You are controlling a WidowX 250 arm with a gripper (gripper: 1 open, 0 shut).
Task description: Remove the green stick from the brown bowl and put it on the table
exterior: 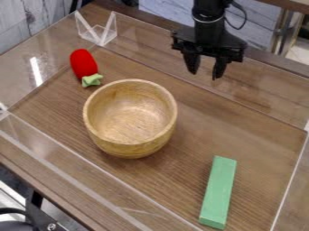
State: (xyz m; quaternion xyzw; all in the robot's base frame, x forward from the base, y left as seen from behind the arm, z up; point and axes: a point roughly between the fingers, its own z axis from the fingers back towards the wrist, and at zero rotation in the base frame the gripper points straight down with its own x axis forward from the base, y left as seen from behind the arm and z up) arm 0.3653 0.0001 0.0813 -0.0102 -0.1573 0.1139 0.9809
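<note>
The green stick (219, 192) lies flat on the table (259, 126) near the front right corner, well apart from the brown bowl. The round brown bowl (130, 116) stands upright at the centre-left with nothing inside. At the back right my black gripper (205, 69) hovers above the tabletop, pointing steeply down. Its two fingers stand apart with nothing between them. It is far from both the stick and the bowl.
A red strawberry toy (83, 64) with a green stem lies behind the bowl on the left. A clear plastic stand (96, 30) sits at the back left. Clear plastic walls (290, 194) edge the table.
</note>
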